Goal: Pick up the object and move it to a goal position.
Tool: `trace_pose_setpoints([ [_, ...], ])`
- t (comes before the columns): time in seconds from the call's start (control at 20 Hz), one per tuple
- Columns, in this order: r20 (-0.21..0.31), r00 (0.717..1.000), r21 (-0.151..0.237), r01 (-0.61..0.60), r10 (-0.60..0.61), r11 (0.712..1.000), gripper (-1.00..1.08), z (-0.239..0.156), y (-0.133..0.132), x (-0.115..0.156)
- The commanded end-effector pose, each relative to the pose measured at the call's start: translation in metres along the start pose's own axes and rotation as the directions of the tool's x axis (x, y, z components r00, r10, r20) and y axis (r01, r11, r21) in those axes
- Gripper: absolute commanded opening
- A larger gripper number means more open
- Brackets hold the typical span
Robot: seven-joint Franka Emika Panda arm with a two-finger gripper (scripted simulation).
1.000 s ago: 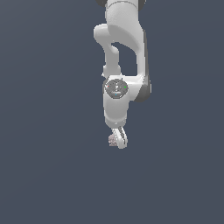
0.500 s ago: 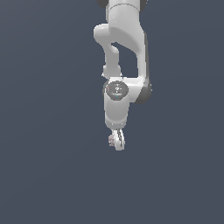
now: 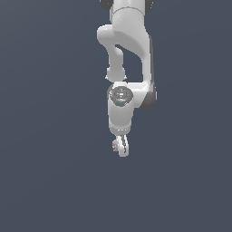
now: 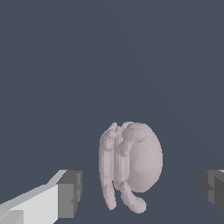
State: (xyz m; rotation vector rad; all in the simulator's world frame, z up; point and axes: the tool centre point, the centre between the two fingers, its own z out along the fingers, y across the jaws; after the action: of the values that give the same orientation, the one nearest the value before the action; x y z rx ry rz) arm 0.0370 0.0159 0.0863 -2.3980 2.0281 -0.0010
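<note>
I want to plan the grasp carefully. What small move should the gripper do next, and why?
Probably close the gripper on the object. In the wrist view the pinkish-grey blob sits between the two fingertips, with a gap on each side, so the jaws stand open and nothing is held yet. Whether a little more descent is needed cannot be told.

Pinkish-grey object [image 3: 115,144] beside hand [image 3: 121,147]

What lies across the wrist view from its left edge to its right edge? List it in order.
One end effector finger pad → pinkish-grey lumpy object → the other finger pad. Bare gaps separate the object from both pads.
</note>
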Motion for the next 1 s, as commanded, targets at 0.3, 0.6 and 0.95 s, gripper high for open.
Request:
trace_pose_setpoints([
  [0.3,0.0,1.0,-0.001,-0.004,0.004,1.0,1.0,0.039,0.001,0.0],
  [0.6,0.0,1.0,-0.001,-0.004,0.004,1.0,-1.0,0.042,0.0,0.0],
  [0.95,0.0,1.0,-0.001,-0.004,0.004,1.0,-1.0,0.042,0.0,0.0],
])
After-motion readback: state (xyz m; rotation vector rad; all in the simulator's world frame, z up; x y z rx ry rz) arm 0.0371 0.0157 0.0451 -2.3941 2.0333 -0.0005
